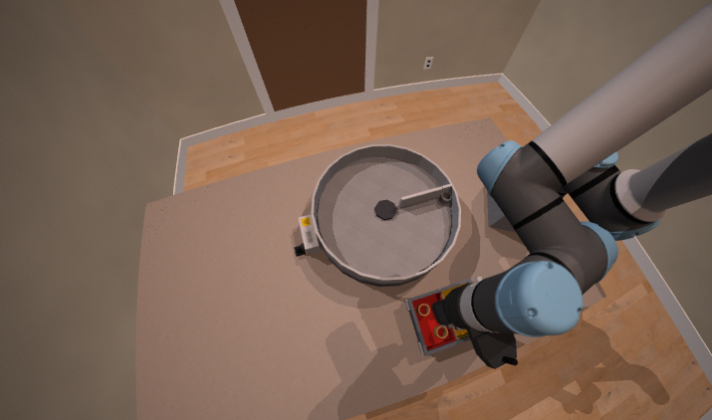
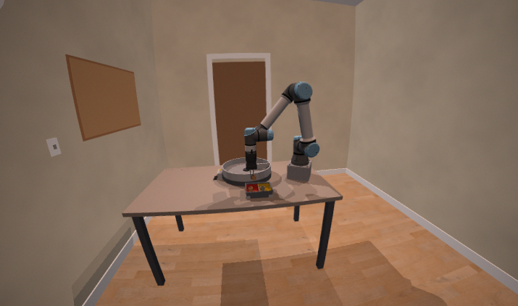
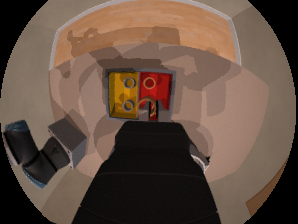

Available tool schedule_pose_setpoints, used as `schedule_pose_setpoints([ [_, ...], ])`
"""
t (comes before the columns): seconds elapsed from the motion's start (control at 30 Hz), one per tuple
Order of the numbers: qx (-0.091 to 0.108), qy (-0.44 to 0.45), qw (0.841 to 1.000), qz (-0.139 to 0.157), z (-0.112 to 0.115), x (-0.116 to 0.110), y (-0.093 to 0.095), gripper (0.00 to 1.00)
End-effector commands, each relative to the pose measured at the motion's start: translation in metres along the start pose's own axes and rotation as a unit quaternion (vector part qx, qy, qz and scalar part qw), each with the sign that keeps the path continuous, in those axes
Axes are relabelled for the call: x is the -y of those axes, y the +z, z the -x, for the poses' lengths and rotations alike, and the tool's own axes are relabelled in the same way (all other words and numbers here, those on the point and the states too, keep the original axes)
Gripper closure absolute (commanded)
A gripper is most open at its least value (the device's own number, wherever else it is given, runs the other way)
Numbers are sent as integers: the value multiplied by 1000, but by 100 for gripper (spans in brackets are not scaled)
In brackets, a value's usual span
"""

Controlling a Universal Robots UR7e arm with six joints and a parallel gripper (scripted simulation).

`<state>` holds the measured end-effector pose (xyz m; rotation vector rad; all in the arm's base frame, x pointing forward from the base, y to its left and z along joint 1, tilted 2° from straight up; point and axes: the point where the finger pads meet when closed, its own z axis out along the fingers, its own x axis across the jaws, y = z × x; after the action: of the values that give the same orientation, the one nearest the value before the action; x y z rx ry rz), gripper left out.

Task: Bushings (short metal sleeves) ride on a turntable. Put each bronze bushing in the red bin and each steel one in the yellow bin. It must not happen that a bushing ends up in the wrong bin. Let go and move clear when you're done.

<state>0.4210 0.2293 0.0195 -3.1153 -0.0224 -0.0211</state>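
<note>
In this carrying step, your tool (image 1: 437, 313) (image 2: 252, 174) (image 3: 153, 105) pinches the bronze ring-shaped bushing (image 2: 253, 177) (image 3: 143, 101); please lower into the red rectangular bin (image 1: 428, 324) (image 2: 256, 188) (image 3: 164, 89), wrist-view twelve o'clock.

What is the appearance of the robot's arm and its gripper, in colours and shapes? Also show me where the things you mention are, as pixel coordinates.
The arm (image 1: 629, 94) (image 2: 306, 120) has smooth, round grey tubes, dark grey joints and light blue rounded caps. The gripper (image 2: 252, 175) has a blocky black body with slim fingers.
</note>
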Motion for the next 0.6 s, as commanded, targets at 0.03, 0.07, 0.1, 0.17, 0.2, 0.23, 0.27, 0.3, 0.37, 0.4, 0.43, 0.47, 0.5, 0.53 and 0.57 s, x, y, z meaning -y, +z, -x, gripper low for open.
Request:
schedule_pose_setpoints([
  [0.03,-1,0,1000,0,-1,0,21,100],
  [0.07,-1,0,1000,0,-1,0,21,100],
  [0.1,-1,0,1000,0,-1,0,21,100],
  [0.17,-1,0,1000,0,-1,0,31,100],
  [0.2,-1,0,1000,0,-1,0,31,100],
  [0.23,-1,0,1000,0,-1,0,31,100],
  [0.27,-1,0,1000,0,-1,0,31,100],
  [0.3,-1,0,1000,0,-1,0,36,100],
  [0.37,-1,0,1000,0,-1,0,46,100],
  [0.4,-1,0,1000,0,-1,0,51,100],
  [0.43,-1,0,1000,0,-1,0,56,100],
  [0.47,-1,0,1000,0,-1,0,56,100],
  [0.5,-1,0,1000,0,-1,0,56,100],
  [0.53,-1,0,1000,0,-1,0,56,100],
  [0.57,-1,0,1000,0,-1,0,56,100],
])
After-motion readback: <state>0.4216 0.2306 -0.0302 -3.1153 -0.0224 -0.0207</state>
